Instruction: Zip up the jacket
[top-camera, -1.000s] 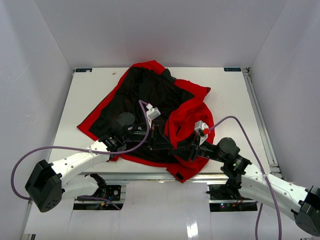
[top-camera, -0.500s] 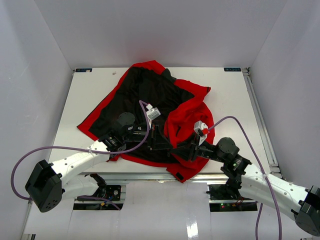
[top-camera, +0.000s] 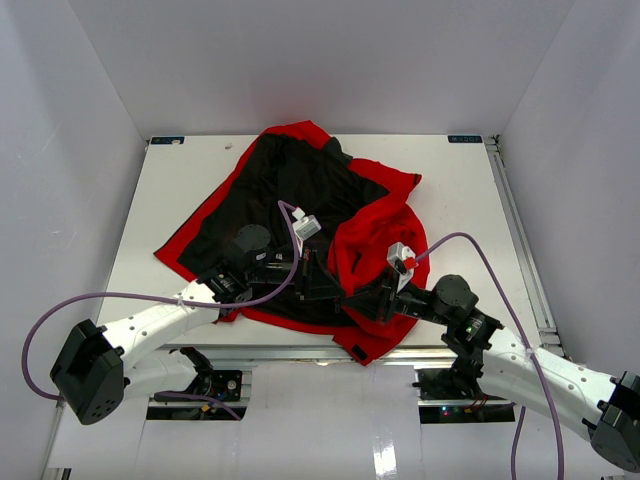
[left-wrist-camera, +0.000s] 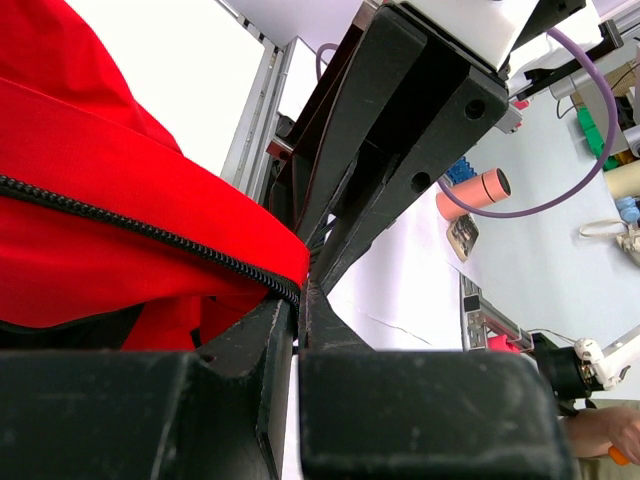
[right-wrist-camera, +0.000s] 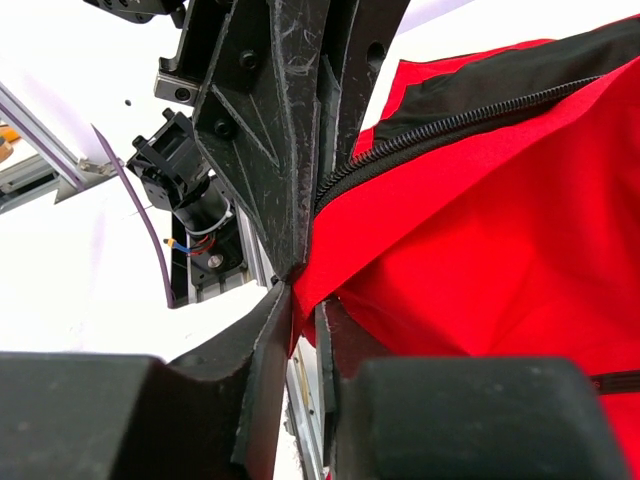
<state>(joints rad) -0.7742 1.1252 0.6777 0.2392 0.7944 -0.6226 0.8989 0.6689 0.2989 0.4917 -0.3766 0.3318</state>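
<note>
The red jacket (top-camera: 385, 225) lies crumpled and open on the table, its black lining (top-camera: 290, 190) facing up. Both grippers meet at its near edge. My left gripper (top-camera: 318, 282) is shut on the end of one zipper edge; in the left wrist view the dark zipper teeth (left-wrist-camera: 150, 232) run right into the left gripper (left-wrist-camera: 297, 300). My right gripper (top-camera: 352, 300) is still slightly open around a fold of red fabric (right-wrist-camera: 480, 230) in the right gripper (right-wrist-camera: 305, 300), just below the other row of zipper teeth (right-wrist-camera: 450, 125). The two grippers almost touch tip to tip.
The white table (top-camera: 180, 190) is boxed in by white walls on three sides. A metal rail (top-camera: 520, 230) runs along its right edge. A red corner of the jacket (top-camera: 368, 348) hangs over the near edge between the arm bases.
My right gripper has narrowed its jaws around the red fabric. The left arm has held still.
</note>
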